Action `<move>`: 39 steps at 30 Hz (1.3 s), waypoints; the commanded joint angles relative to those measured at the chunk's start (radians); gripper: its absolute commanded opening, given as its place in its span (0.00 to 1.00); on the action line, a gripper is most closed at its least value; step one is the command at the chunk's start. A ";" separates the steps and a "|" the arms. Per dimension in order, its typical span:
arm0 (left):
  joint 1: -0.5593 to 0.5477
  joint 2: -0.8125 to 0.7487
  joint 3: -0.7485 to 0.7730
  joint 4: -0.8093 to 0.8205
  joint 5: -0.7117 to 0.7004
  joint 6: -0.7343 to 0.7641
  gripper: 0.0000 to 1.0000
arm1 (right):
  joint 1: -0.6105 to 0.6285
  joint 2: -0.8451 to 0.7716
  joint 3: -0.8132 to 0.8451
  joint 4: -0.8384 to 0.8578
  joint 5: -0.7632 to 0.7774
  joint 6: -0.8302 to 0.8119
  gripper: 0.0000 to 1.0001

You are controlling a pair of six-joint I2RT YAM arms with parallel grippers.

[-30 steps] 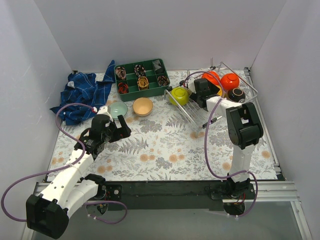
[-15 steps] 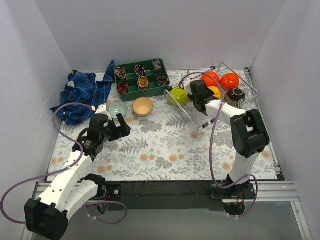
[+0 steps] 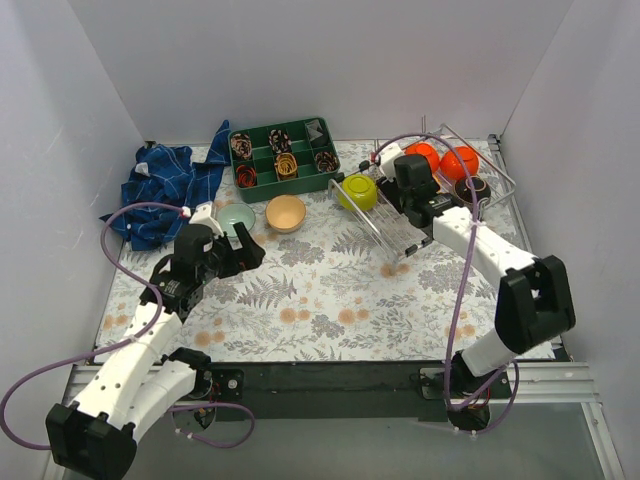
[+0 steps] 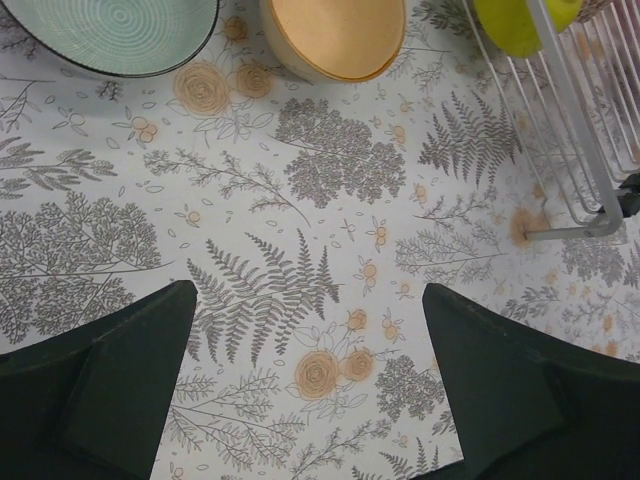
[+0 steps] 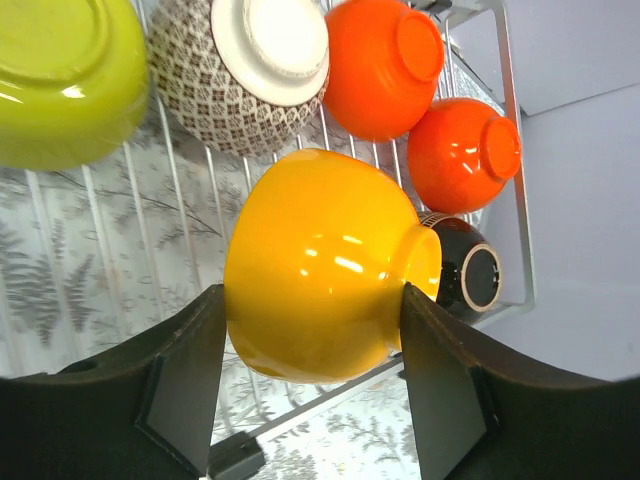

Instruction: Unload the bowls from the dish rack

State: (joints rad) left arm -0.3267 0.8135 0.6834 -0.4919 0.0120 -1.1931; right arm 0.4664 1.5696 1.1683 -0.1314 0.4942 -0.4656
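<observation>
Take the dish rack (image 3: 392, 232) as your landmark. It stands on the floral table cover (image 3: 330, 300), and everything still to be done is inside it or held above it. Well out to the rack's left, the beige bowl (image 3: 286, 212) and the pale mint bowl (image 3: 237, 219) are already on the cover, side by side.

Five bowls are in the rack. The lime green bowl (image 5: 60, 80) is at its left end, with the dotted-pattern bowl (image 5: 240, 80) beside it. A red-orange bowl (image 5: 385, 65) and a second red-orange bowl (image 5: 460, 150) sit toward its far right corner. The dark patterned bowl (image 5: 465, 275) is at its right edge, and the yellow-orange bowl (image 5: 320, 270) is held up above the rack.

Your right gripper (image 5: 310, 300) looks clamped on that yellow-orange bowl, one finger on the wall and the other up by the foot. This is where you could lose it:

- **Slip:** the glaze is glossy and the grip lopsided, so a quick move may let the bowl pivot or squirt out.
- **Neighbouring bowl:** the dark patterned bowl lies down in the rack, clear of the lifted bowl. Sink back down and you may knock it.
- **Rack bars:** catch the bowl's lip on a bar and the whole rack could shift.

Your left gripper (image 4: 310, 340) hangs over the cover well left of the rack, its fingers spread with nothing between them.
</observation>
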 commanded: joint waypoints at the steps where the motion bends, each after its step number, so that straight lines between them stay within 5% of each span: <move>1: -0.005 0.015 0.070 0.052 0.094 0.013 0.98 | 0.005 -0.164 0.024 -0.066 -0.173 0.208 0.24; 10: -0.011 0.140 0.162 0.197 0.285 0.000 0.98 | 0.006 -0.342 -0.010 -0.064 -0.639 0.593 0.24; 21: -0.063 0.246 0.191 0.369 0.342 -0.074 0.98 | 0.006 -0.425 -0.275 0.468 -1.026 1.139 0.25; 33: -0.204 0.346 0.159 0.535 0.230 -0.198 0.98 | 0.014 -0.405 -0.413 0.805 -1.120 1.473 0.25; 39: -0.248 0.365 0.136 0.552 0.164 -0.214 0.78 | 0.014 -0.402 -0.438 0.851 -1.129 1.518 0.25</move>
State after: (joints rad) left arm -0.5545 1.1908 0.8406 0.0223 0.2363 -1.3884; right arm 0.4736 1.1744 0.7315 0.5655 -0.6079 0.9749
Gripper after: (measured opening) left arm 0.845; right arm 0.682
